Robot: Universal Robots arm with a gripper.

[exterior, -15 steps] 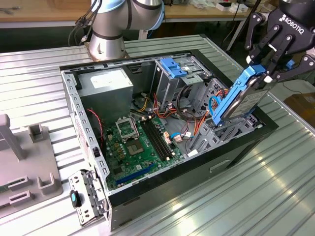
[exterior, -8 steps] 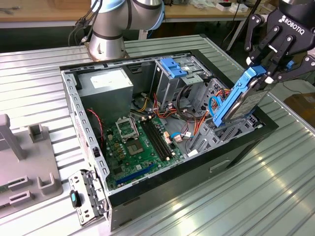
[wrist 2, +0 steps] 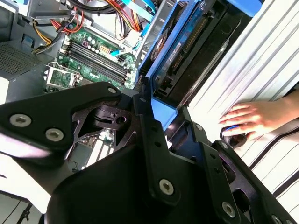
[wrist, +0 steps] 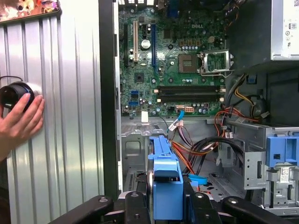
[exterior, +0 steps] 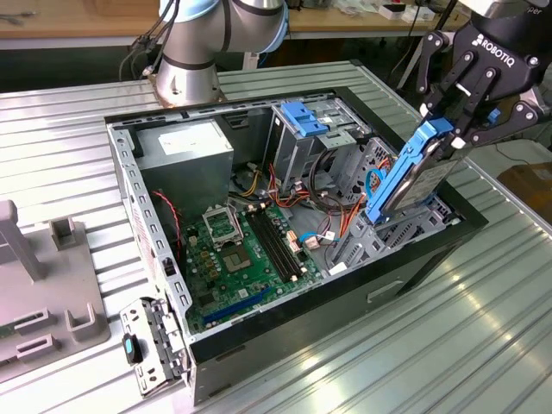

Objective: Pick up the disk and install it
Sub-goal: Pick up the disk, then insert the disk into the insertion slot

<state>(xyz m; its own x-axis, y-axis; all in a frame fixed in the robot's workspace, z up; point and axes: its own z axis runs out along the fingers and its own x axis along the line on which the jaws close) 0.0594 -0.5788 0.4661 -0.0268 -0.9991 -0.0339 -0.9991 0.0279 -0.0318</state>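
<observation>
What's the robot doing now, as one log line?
gripper: shut on grey metal disk with blue rails | disk: tilted over black computer case

The open case (exterior: 405,276) is viewed obliquely from above in the exterior view, the gripper (exterior: 455,129) at 2 o'clock. The motherboard (wrist: 177,70) and disk (wrist: 166,186) are seen closely in both wrist views.
</observation>
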